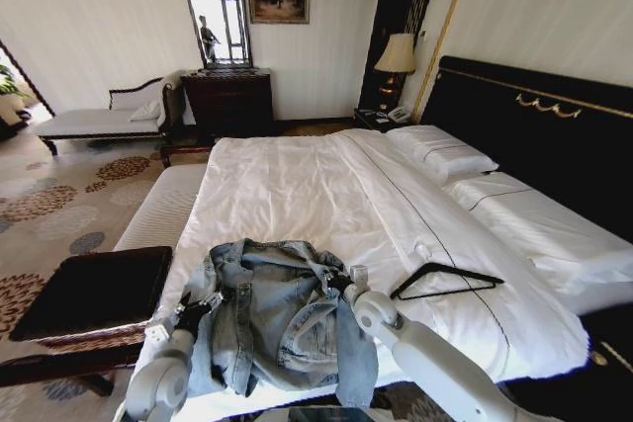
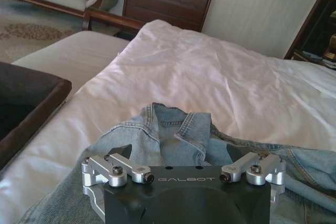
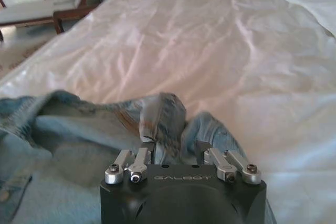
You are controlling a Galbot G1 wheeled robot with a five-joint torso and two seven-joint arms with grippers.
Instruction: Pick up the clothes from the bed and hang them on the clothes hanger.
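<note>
Left pincer (image 2: 185,153) low over denim jacket (image 2: 178,135) collar on bed (image 2: 220,72).

The denim jacket (image 1: 282,313) is faded light blue, the duvet (image 1: 326,195) and pillows (image 1: 440,152) plain white, the coat hanger (image 1: 442,281) black, the headboard (image 1: 539,135) black with gold trim, and the carpet (image 1: 49,205) beige with brown and grey round flower motifs.

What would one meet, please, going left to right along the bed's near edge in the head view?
Dark wooden tray table → left gripper → light-blue denim jacket → right gripper → slim black coat hanger.
</note>
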